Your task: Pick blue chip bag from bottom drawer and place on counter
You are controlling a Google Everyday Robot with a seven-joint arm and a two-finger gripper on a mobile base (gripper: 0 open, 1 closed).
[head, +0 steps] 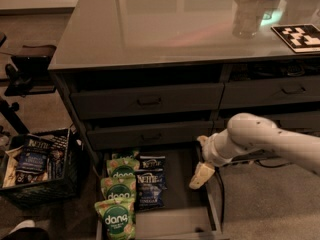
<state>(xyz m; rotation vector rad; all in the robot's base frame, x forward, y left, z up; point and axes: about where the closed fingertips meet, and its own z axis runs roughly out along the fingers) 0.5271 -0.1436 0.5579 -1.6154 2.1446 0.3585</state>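
The bottom drawer [184, 196] stands pulled open at floor level. A navy blue chip bag [149, 190] with a white Kettle banner lies flat on the drawer floor, and a second navy bag [152, 162] lies just behind it. Several green "dang" bags [119, 189] lie in a row to their left. My gripper [201, 176] hangs over the drawer's right half, to the right of the blue bags and apart from them; it holds nothing. My pale arm [260, 141] reaches in from the right. The glossy counter [165, 29] spans the cabinet top.
Two rows of upper drawers [147, 101] with bar handles sit above the open one. A black crate [35, 166] of chip bags stands on the floor at left, a black stand [27, 66] behind it. A glass [247, 16] and a checkered marker [300, 36] sit on the counter's right.
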